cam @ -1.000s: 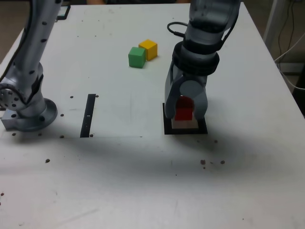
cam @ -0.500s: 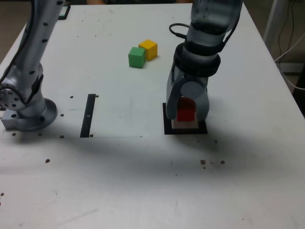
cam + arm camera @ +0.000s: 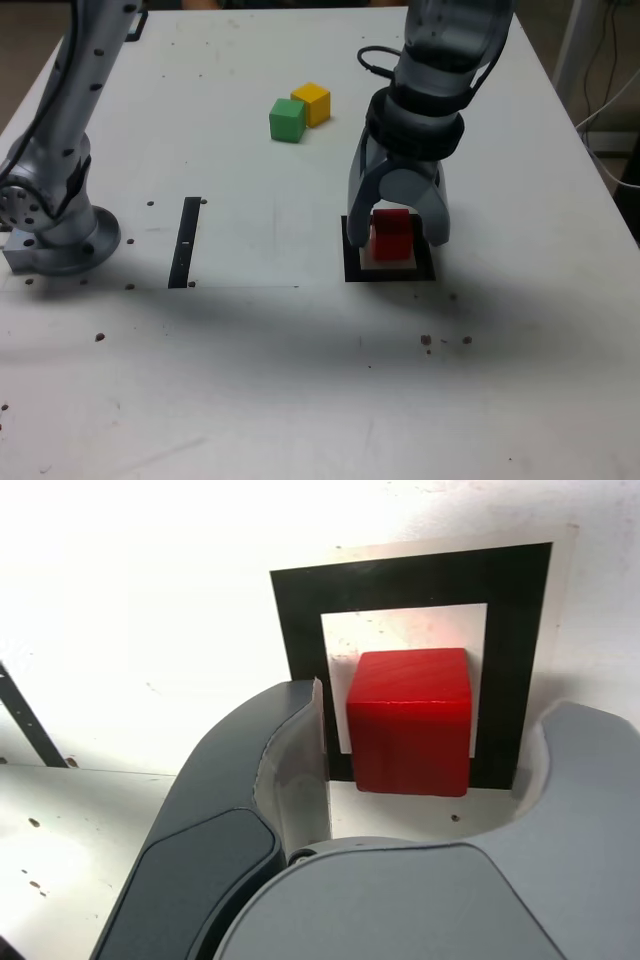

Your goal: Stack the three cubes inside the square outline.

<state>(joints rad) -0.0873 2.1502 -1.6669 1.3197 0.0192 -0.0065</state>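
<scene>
The red cube (image 3: pixel 391 234) (image 3: pixel 410 720) rests inside the square outline (image 3: pixel 352 271) (image 3: pixel 300 600), on its white centre. My gripper (image 3: pixel 396 232) (image 3: pixel 425 750) hangs straight over it, open, its two fingers standing apart on either side of the cube with gaps showing. The green cube (image 3: pixel 286 120) and the yellow cube (image 3: pixel 313 103) sit touching each other farther back on the table, toward the exterior view's left of the gripper.
A thin black strip (image 3: pixel 186 241) (image 3: pixel 22 716) lies on the white table to the exterior view's left of the outline. The arm's base (image 3: pixel 55 235) stands at the far left. Small dark specks dot the tabletop near the front.
The gripper was shut on the red cube a second ago; its fingers have since spread apart, leaving the cube standing in the outline.
</scene>
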